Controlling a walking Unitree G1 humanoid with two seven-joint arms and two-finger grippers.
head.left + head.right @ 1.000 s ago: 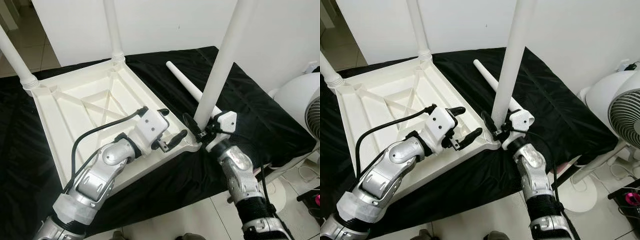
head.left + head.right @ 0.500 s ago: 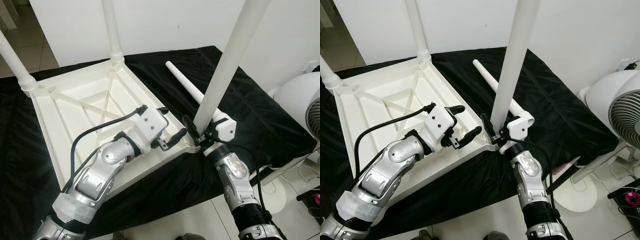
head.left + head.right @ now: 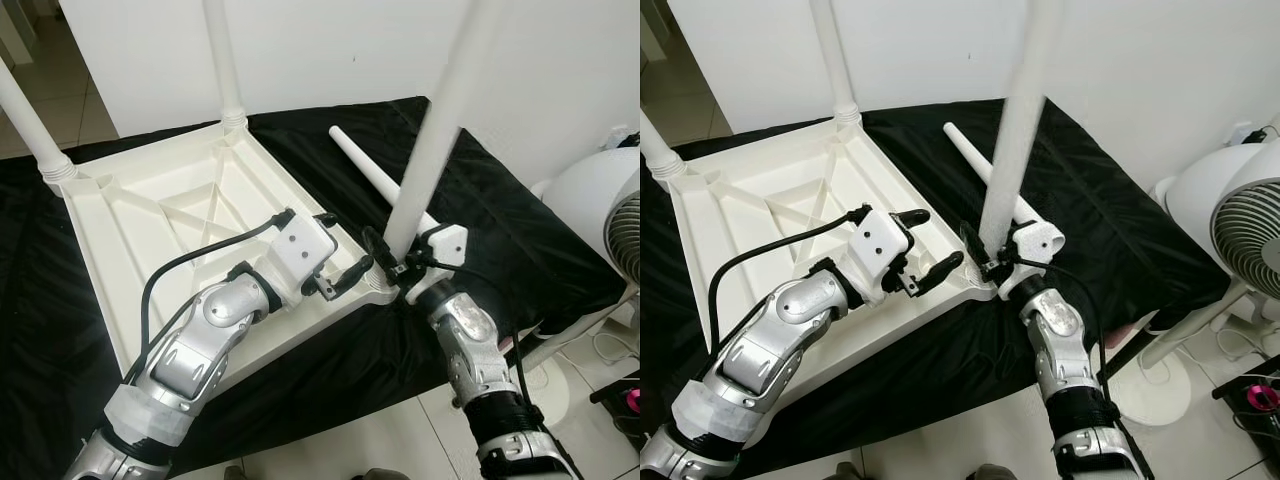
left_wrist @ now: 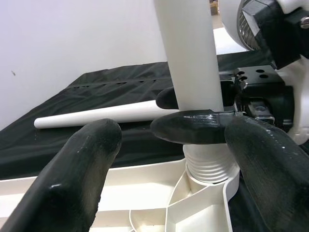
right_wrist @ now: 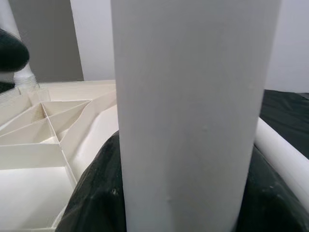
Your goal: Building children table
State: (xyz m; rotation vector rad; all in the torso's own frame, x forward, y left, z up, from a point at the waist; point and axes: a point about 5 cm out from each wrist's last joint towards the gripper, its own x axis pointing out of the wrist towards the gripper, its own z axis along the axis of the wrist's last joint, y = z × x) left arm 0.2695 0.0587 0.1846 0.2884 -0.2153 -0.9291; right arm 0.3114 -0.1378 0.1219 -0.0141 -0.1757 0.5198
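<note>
The white tabletop (image 3: 130, 215) lies upside down on a black cloth, with two legs (image 3: 222, 60) (image 3: 25, 110) standing in its far corners. A third white leg (image 3: 440, 120) stands nearly upright at the near right corner, and its ribbed base (image 4: 207, 166) sits in the corner socket. My right gripper (image 3: 390, 255) is shut on this leg just above the base. My left gripper (image 3: 340, 250) hangs open beside it over the tabletop's edge, its fingers (image 4: 82, 169) apart and touching nothing. A fourth leg (image 3: 365, 170) lies loose on the cloth behind.
A white fan (image 3: 600, 200) stands on the floor to the right of the cloth-covered surface (image 3: 520, 230). A white wall runs close behind. The surface's front edge drops to a tiled floor (image 3: 400, 440) below my arms.
The held leg's top has swung left, so it stands more upright than half a second ago. My right wrist shifted slightly with it. The left gripper has stayed open in place.
</note>
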